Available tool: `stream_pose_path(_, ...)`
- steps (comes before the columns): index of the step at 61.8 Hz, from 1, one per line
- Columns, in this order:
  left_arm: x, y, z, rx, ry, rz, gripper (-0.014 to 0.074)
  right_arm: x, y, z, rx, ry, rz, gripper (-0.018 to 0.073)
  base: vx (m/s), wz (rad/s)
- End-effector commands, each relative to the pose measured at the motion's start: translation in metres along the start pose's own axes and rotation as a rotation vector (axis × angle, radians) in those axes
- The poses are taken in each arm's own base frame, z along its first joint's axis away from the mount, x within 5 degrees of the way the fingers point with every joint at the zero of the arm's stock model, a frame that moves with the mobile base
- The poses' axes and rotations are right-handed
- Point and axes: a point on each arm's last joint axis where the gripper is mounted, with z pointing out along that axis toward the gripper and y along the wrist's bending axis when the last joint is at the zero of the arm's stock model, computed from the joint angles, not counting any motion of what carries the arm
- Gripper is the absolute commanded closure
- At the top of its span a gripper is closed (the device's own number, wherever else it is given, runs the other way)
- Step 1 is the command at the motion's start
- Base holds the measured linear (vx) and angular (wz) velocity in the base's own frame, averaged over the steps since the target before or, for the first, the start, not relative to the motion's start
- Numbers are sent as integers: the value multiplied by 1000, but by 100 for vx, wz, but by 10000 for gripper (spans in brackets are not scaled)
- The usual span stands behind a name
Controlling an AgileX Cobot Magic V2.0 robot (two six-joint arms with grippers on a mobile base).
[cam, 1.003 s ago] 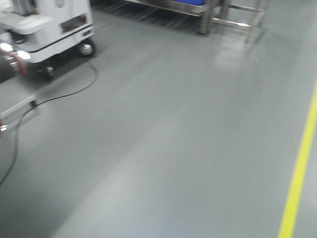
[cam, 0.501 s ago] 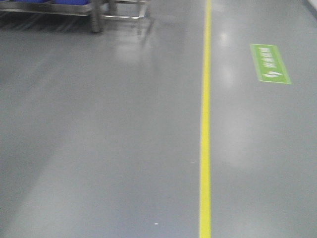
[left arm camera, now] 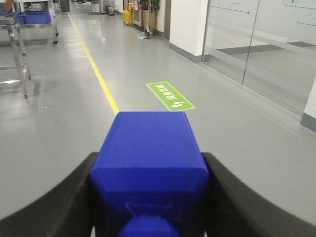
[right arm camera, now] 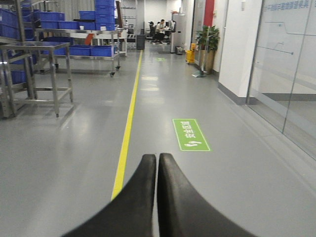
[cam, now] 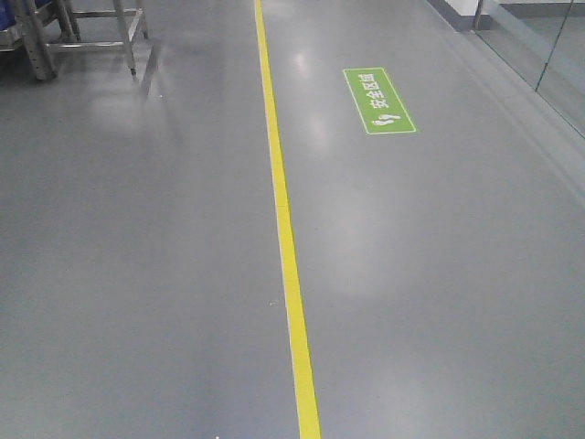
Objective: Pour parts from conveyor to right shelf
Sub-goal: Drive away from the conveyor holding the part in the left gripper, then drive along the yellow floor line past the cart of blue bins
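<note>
Carrying a small royal-blue plastic block (left arm camera: 148, 138) in the left gripper (left arm camera: 150, 163), with the jaws closing on its two opposite side faces. Hiding the near end of the yellow floor line (left arm camera: 96, 69) behind the block in the left wrist view. Holding the right gripper (right arm camera: 157, 165) empty, just right of the yellow line, with the jaws pressing together tip to tip.

Judging the block to be light, rigid moulded plastic, glossy and so probably a little slippery, but not fragile. Judging the flat side faces to be the best hold, as now, rather than the rounded knob peeking in at the bottom edge.

Showing the block in the left wrist view alone. Showing most fully in the right wrist view a bare steel-legged table (right arm camera: 37, 49) left of the yellow line and, beyond it, a steel rack (right arm camera: 79, 58) holding blue bins (right arm camera: 101, 51), probably the shelf for pouring. Showing in the front view mostly grey floor, the line and a green floor sign (cam: 378, 101) right of the line, with neither gripper. Showing no conveyor in any view.
</note>
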Motion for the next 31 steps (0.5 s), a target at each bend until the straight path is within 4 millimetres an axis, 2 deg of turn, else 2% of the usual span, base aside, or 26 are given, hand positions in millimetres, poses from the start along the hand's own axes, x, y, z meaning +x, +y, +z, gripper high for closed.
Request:
stream_pose_path(1, -15, -1, -1, 14, -88, 0, 603, -1, 0, 2, 4, -45, -6, 568, 16, -22)
stream_pose_path(14, -15, -1, -1, 14, -88, 0, 603, -1, 0, 2, 4, -45, -6, 568, 23, -14)
stream_pose_path(31, -15, -1, -2, 14, -89, 0, 603, -1, 0, 2, 4, -45, -6, 568, 39, 17)
